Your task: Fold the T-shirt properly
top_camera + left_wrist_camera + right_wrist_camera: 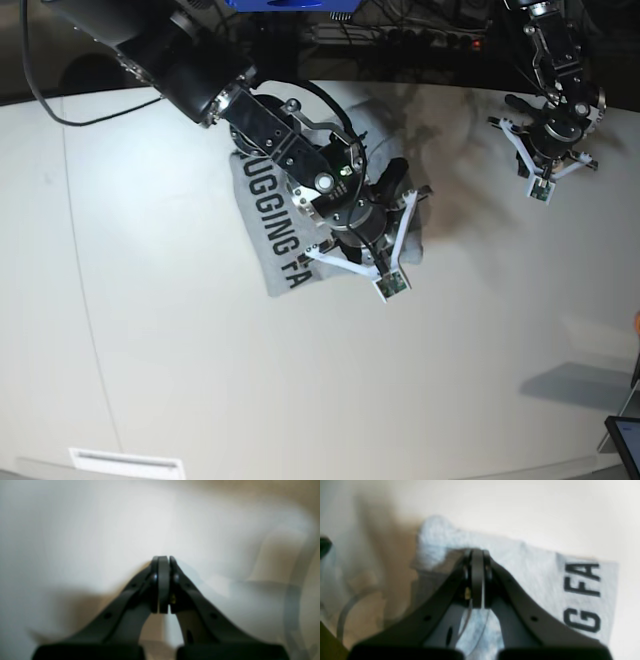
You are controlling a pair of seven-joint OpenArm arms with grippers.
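Heather-grey T-shirt (262, 215), folded, lettered side up, lying far of table (200, 380) centre; right gripper (477, 555) clenched, tips pressed against its bunched near-right edge, grasp uncertain; left gripper (163, 560) clenched empty, raised well apart at far right.

White table (200, 380) carries my work. The T-shirt (262, 225) lies bunched on it, upper centre of the base frame, lettering face up.
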